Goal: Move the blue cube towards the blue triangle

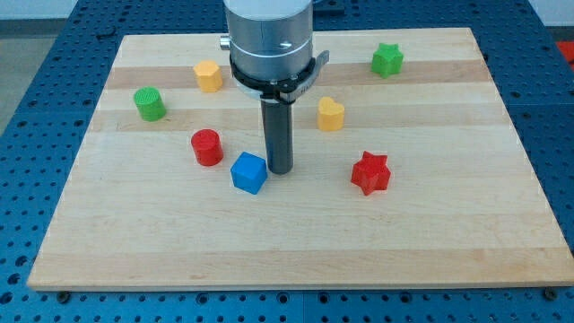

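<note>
My tip [280,170] stands just beside the blue cube [249,172], on its right in the view. The red cylinder [207,147] crowds the cube's upper left; the red star [370,172] sits well apart to the right. Bare desk [296,242] stretches below all 3, toward the view's bottom.

This looks like a robotics lab or test bench. A pale wooden board [296,242] lies flat on a blue metal bench top [36,36] drilled with a regular grid of small holes, the kind used for bolting down equipment. A grey machined robot arm [269,40] hangs over the board. Small bright plastic blocks [370,172] are scattered on the wood like test pieces, not household things.
</note>
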